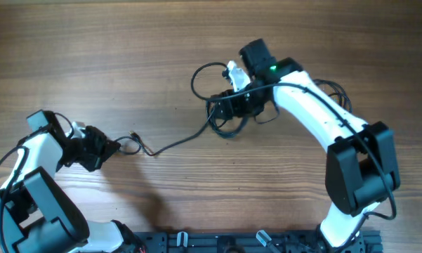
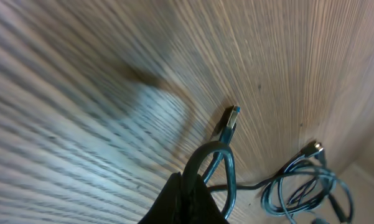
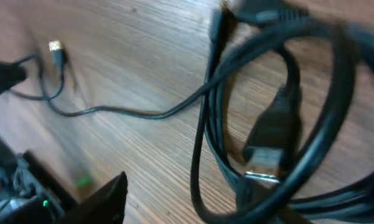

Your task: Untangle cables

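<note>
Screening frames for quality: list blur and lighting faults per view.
Overhead: sharp, evenly lit, only faint shadows. Left wrist: table smeared by motion blur, bluish cast on the cable. Right wrist: near cable loop soft and blurred.

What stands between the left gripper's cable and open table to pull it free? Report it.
Nothing visible does. The left gripper is shut on the cable near its plug end, and the wood table around it is bare. Its far end runs into the coil under the right gripper.

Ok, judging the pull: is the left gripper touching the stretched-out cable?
Touching. Left wrist view: the left gripper is shut on a loop of the cable.
</note>
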Controlling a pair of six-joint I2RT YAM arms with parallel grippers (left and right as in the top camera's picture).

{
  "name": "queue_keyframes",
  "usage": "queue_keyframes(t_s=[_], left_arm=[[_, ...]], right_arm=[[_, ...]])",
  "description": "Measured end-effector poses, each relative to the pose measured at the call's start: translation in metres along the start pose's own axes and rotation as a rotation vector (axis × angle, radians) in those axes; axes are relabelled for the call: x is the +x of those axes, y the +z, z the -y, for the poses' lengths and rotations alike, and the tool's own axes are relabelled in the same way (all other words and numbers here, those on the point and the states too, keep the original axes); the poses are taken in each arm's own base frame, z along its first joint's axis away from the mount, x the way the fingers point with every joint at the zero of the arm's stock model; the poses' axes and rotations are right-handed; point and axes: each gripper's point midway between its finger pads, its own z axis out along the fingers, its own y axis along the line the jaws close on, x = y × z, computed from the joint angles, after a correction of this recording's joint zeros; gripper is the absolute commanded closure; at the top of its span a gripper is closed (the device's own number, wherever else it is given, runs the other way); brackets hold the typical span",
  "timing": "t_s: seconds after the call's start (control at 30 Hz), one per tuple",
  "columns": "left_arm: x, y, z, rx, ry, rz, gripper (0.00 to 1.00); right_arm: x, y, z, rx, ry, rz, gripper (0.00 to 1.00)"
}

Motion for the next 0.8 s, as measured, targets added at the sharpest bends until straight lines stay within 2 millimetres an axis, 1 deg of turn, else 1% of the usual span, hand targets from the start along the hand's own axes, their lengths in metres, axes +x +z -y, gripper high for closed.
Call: queue_keyframes(t_s=[0.03,0.07,0.17,0.2,0.23,0.27,0.3,0.33,0.37,0.43,0.47,0.5,0.53,0.67,0.7,0.77,0.8], left_arm=[[0.003,0.002,0.002,-0.003,0.014,-0.008,0.95],[0.004,0.004,0.004,-0.005,0.024,-0.012,0.94],[0.01,0.008,0.009,-0.01,0.055,-0.025,0.86],[0.012,0.01,0.011,-0.014,0.071,-0.03,0.82],[0.014,0.011,0.012,-0.02,0.083,-0.036,0.8],[0.017,0.013,0.013,-0.024,0.099,-0.042,0.76],[0.02,0.015,0.015,-0.028,0.114,-0.049,0.71],[0.024,0.018,0.018,-0.031,0.138,-0.06,0.61],[0.027,0.02,0.02,-0.031,0.165,-0.07,0.57],[0.036,0.024,0.027,-0.019,0.211,-0.096,0.56],[0.042,0.026,0.031,-0.009,0.242,-0.115,0.5],[0.046,0.028,0.034,-0.004,0.264,-0.127,0.39],[0.05,0.029,0.036,0.0,0.285,-0.137,0.34],[0.06,0.036,0.046,0.012,0.351,-0.158,0.31],[0.06,0.038,0.048,0.017,0.363,-0.156,0.28],[0.06,0.039,0.052,0.023,0.383,-0.15,0.26],[0.06,0.04,0.053,0.026,0.39,-0.148,0.15]], right_arm=[[0.004,0.005,0.003,0.024,0.026,-0.004,0.72],[0.004,0.009,0.004,0.033,0.044,0.0,0.95],[0.009,0.019,0.007,0.038,0.073,0.003,0.96],[0.009,0.02,0.005,0.023,0.069,0.003,0.96],[0.007,0.021,-0.001,-0.013,0.049,0.007,0.96],[0.005,0.02,-0.01,-0.068,0.016,0.011,0.96],[0.005,0.019,-0.023,-0.14,-0.024,0.007,0.96],[0.007,0.016,-0.038,-0.233,-0.07,-0.001,0.96],[0.008,0.012,-0.049,-0.302,-0.106,-0.004,0.96],[0.01,0.003,-0.068,-0.436,-0.165,-0.007,0.96],[0.01,-0.001,-0.073,-0.474,-0.179,-0.008,0.96],[0.01,-0.003,-0.074,-0.492,-0.185,-0.006,0.96],[0.01,-0.006,-0.075,-0.508,-0.192,-0.003,0.96],[0.01,-0.01,-0.08,-0.555,-0.219,0.001,0.96],[0.011,-0.012,-0.082,-0.572,-0.235,0.003,0.96],[0.012,-0.014,-0.085,-0.593,-0.257,0.006,0.96],[0.012,-0.014,-0.085,-0.594,-0.266,0.008,0.96]])
